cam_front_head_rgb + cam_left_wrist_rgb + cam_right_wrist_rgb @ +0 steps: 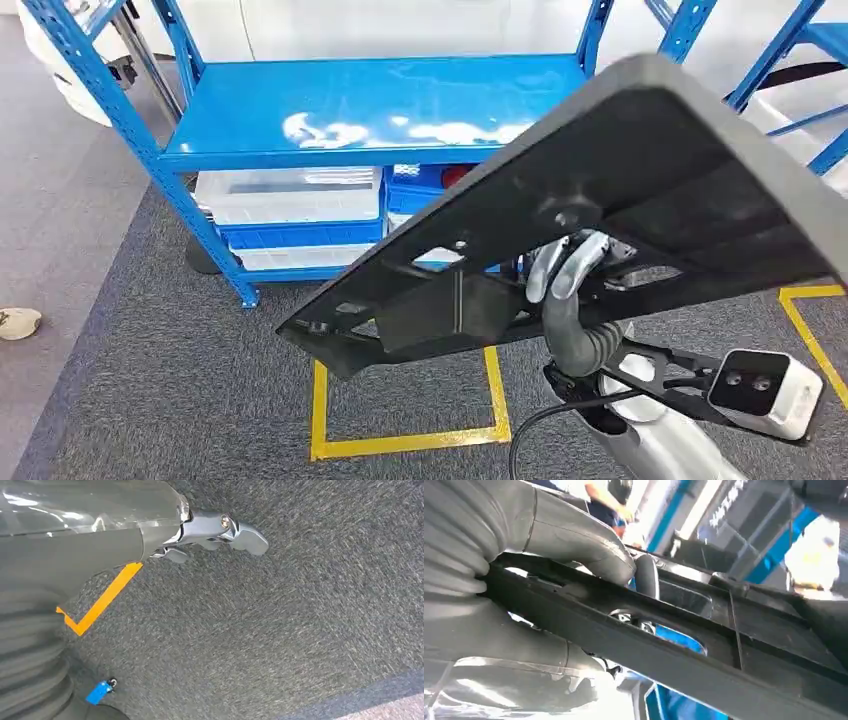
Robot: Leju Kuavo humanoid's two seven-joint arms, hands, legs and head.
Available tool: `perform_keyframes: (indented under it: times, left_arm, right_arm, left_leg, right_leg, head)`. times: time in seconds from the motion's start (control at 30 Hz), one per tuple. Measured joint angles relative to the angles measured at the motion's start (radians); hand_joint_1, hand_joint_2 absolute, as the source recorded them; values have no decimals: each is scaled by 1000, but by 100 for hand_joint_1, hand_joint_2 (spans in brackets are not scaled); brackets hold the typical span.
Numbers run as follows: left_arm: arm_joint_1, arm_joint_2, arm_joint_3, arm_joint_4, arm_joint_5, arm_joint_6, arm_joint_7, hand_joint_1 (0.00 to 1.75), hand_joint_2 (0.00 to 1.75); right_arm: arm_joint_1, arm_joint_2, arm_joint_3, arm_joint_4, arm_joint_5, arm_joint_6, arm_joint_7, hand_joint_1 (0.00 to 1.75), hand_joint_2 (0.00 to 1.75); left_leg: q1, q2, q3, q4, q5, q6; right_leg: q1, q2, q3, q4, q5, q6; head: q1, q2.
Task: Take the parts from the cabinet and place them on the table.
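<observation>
You have the black plastic panel (640, 190) clamped in your right robot hand (565, 270), thumb on one face and fingers (646, 577) wrapped through a cutout. It sits raised and tilted at 3 o'clock in the head view, off the blue shelving rack (370, 110). Keep that grip firm and the panel level as you turn, since its long end could clip the rack's uprights. Your left robot hand (215, 532) hangs over the carpet holding nothing, fingers curled in. The worktop is out of sight, and the panel hides much of the rack.
</observation>
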Motion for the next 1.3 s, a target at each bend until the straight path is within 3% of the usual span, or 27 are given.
perform_keyframes:
  times: [0.03,0.07,0.1,0.13,0.2,0.23,0.33,0.4,0.43,0.53,0.57,0.6,0.63,0.7,0.73,0.77,0.87,0.9,0.97,1.03,1.07,1.1,1.13,1.2,1.23,1.27,1.3]
  left_arm:
    - [1,-1,0,0,0,-2,0,0,175]
    - [1,-1,0,0,0,-3,0,0,175]
    - [2,-1,0,0,0,-4,0,0,175]
    - [1,-2,0,0,0,-5,0,0,175]
    - [1,-5,0,0,0,-6,0,0,175]
    - [1,-5,0,0,0,-7,0,0,175]
    - [-1,-5,0,0,0,-7,0,0,175]
    - [-1,-4,0,0,0,-9,0,0,175]
    - [-1,-5,0,0,0,-11,-2,0,175]
    - [-1,-5,0,0,0,-16,-3,0,175]
    - [1,-6,0,0,0,-17,-5,0,175]
    - [3,-7,0,0,0,-19,-6,0,175]
    - [4,-8,0,0,0,-21,-9,0,175]
    - [4,-8,0,0,0,-28,-11,0,175]
    - [5,-6,0,0,0,-30,-12,0,175]
    - [4,-6,0,0,0,-31,-11,0,175]
    - [3,-5,0,0,0,-33,-8,0,175]
    - [1,-7,0,0,0,-33,-2,0,175]
    - [-1,-7,0,0,0,-31,10,0,175]
    - [1,-7,0,0,0,-31,14,0,175]
    - [1,-7,0,0,0,-30,14,0,175]
    - [1,-7,0,0,0,-31,16,0,175]
    - [1,-7,0,0,0,-30,17,0,175]
    - [-1,-8,0,0,0,-26,22,0,175]
    - [-2,-8,0,0,0,-25,22,0,175]
    - [-1,-5,0,0,0,-26,22,0,175]
    - [0,-4,0,0,0,-27,17,0,175]
  right_arm:
    - [7,2,0,1,5,8,0,175,175]
    - [11,5,0,4,7,13,0,175,175]
    - [12,9,0,5,8,14,0,175,175]
    - [13,10,0,7,10,14,0,175,175]
    - [12,14,0,7,11,14,0,175,175]
    - [12,15,0,9,12,14,0,175,175]
    - [14,21,0,11,14,17,0,175,175]
    - [13,24,-1,11,24,27,0,175,175]
    - [13,30,-3,12,34,38,0,175,175]
    - [21,50,-9,15,53,84,0,175,175]
    - [28,55,-15,18,61,99,0,175,175]
    - [35,61,-21,23,67,115,0,175,175]
    - [39,67,-26,26,69,129,0,175,175]
    - [45,83,-42,29,84,166,0,175,175]
    - [49,92,-50,29,89,174,0,175,175]
    - [50,99,-56,31,92,175,0,175,175]
    - [64,108,-71,32,95,172,0,175,175]
    - [65,108,-76,33,94,171,0,175,175]
    - [65,109,-83,33,93,169,-1,175,175]
    - [71,110,-89,33,92,169,-1,175,175]
    - [74,110,-91,34,92,169,-1,175,175]
    - [77,110,-94,36,92,169,-1,175,175]
    - [78,110,-94,37,93,167,-1,175,175]
    - [78,110,-95,37,97,160,-1,175,175]
    - [79,110,-97,37,99,153,-1,175,175]
    - [82,111,-99,37,104,151,-1,175,175]
    - [94,115,-104,36,115,152,-1,175,175]
  left_leg:
    - [-1,0,-7,3,2,-1]
    - [-1,0,-12,7,3,-1]
    - [0,0,-15,10,3,-2]
    - [0,-1,-16,13,2,-3]
    - [1,-3,-15,22,-3,-10]
    - [-5,-3,-22,27,-6,-16]
    - [-5,-2,-32,33,-5,-31]
    - [-3,-2,-34,39,-17,-42]
    - [-2,-3,-46,71,-40,-47]
    - [2,-3,-158,302,-146,-60]
    - [3,-3,-184,354,-154,-61]
    - [3,-3,-183,351,-135,-61]
    - [4,-4,-161,301,-98,-59]
    - [5,-20,-76,118,-1,-50]
    - [5,-62,-49,58,3,-41]
    - [6,-79,-44,39,-1,-38]
    - [-3,-55,-45,41,2,-28]
    - [11,-43,-41,24,14,-18]
    - [8,-23,-41,19,20,-8]
    - [6,0,-46,20,20,-7]
    - [5,9,-48,21,20,-6]
    - [5,21,-50,23,20,-7]
    - [5,32,-50,25,20,-7]
    - [5,50,-51,32,15,-13]
    - [2,57,-50,38,12,-18]
    - [-6,61,-52,43,8,-24]
    - [-5,68,-50,41,8,-29]
  right_leg:
    - [-2,0,-33,79,-29,3]
    - [-3,0,-46,116,-34,5]
    - [-4,0,-34,101,-17,5]
    - [-6,0,3,42,20,5]
    - [-7,0,104,-145,102,0]
    - [-2,1,127,-178,83,-6]
    - [2,3,113,-182,84,-25]
    - [-6,2,118,-197,92,-42]
    - [-5,2,120,-200,94,-47]
    - [-3,7,114,-199,95,-52]
    - [-2,12,113,-198,95,-52]
    - [-2,18,114,-196,95,-52]
    - [-2,25,114,-194,95,-52]
    - [-1,44,114,-190,94,-51]
    - [-4,50,112,-189,95,-49]
    - [0,60,104,-183,98,-39]
    - [-11,87,95,-192,112,-16]
    - [-6,83,93,-188,108,-10]
    - [-4,26,61,-121,53,-6]
    - [-5,14,-14,45,-27,0]
    - [-6,13,-38,99,-43,3]
    - [-6,11,-44,117,-37,5]
    - [-8,7,-21,78,-9,6]
    - [-10,-17,82,-98,69,4]
    - [-8,-57,125,-174,82,0]
    - [3,-78,128,-186,70,-14]
    - [1,-59,124,-185,74,-23]
  head:
    - [0,0]
    - [0,0]
    - [0,0]
    - [0,0]
    - [0,0]
    - [0,0]
    - [0,0]
    - [0,0]
    - [0,0]
    - [0,0]
    - [0,0]
    - [0,0]
    - [0,0]
    - [0,0]
    - [0,0]
    - [0,0]
    - [0,0]
    - [-1,0]
    - [0,0]
    - [0,0]
    - [0,0]
    - [0,0]
    - [0,0]
    - [0,0]
    - [0,0]
    - [0,0]
    - [0,0]
